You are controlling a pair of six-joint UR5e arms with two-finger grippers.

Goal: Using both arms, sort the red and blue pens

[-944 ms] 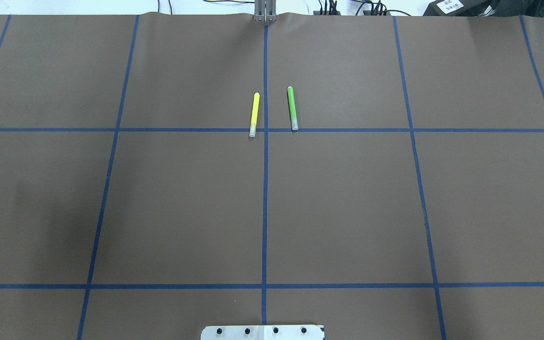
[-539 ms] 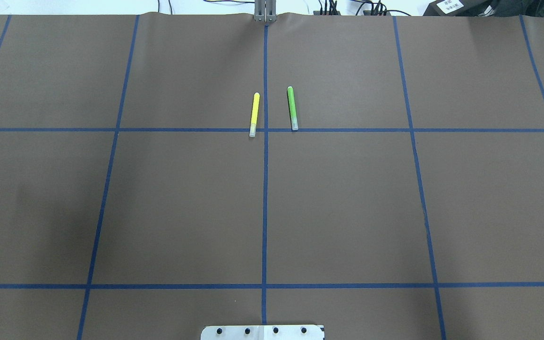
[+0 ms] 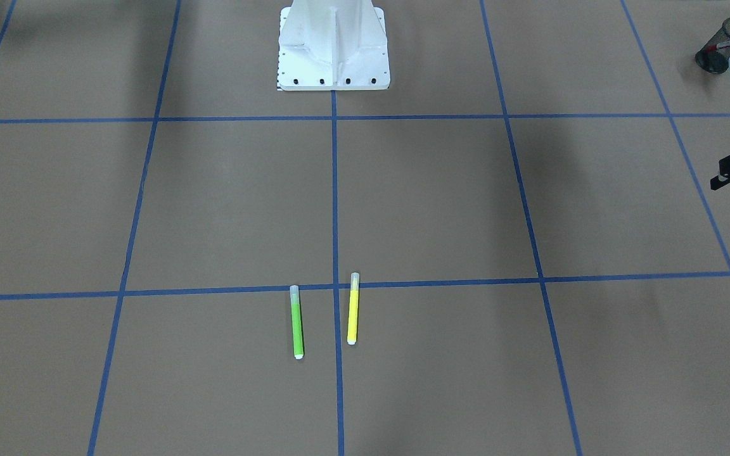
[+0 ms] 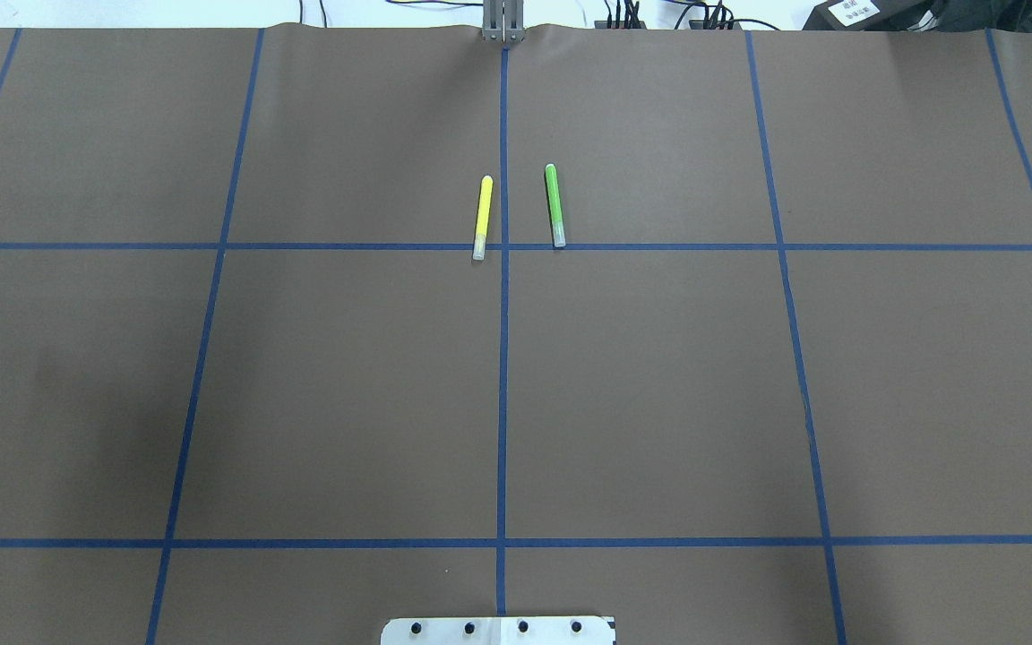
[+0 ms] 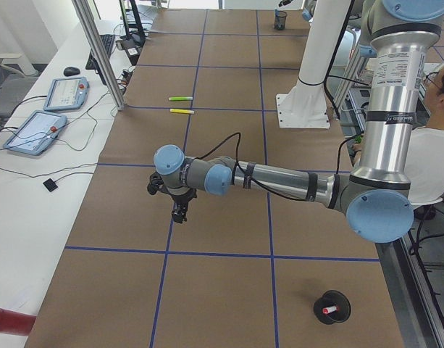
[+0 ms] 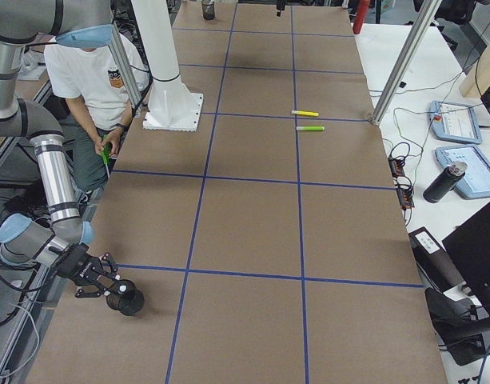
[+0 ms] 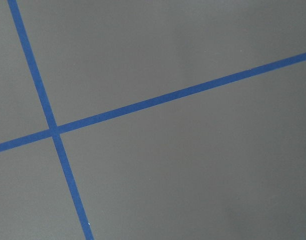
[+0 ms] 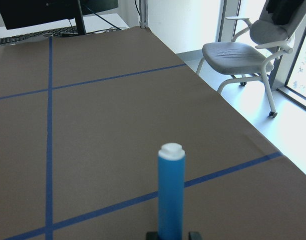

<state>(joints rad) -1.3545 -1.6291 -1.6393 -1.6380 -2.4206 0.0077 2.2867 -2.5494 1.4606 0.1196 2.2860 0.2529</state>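
A blue pen (image 8: 171, 190) with a white tip stands upright in the right wrist view. My right gripper (image 8: 172, 235) is opening around its lower part, a fingertip at each side. From the exterior right view, that gripper (image 6: 102, 283) sits at the rim of a black cup (image 6: 131, 302), and the pen's white tip shows just above the rim. The red pen (image 5: 328, 309) rests inside another black cup (image 5: 332, 304) at the near end of the exterior left view. My left gripper (image 5: 179, 212) hangs over bare table away from that cup, fully open.
A yellow pen (image 4: 483, 218) and a green pen (image 4: 554, 205) lie side by side near the table's middle. The white pedestal (image 3: 333, 47) stands at the robot side. A seated person (image 6: 93, 72) is beside it. Tablets and cables lie along the operators' edge.
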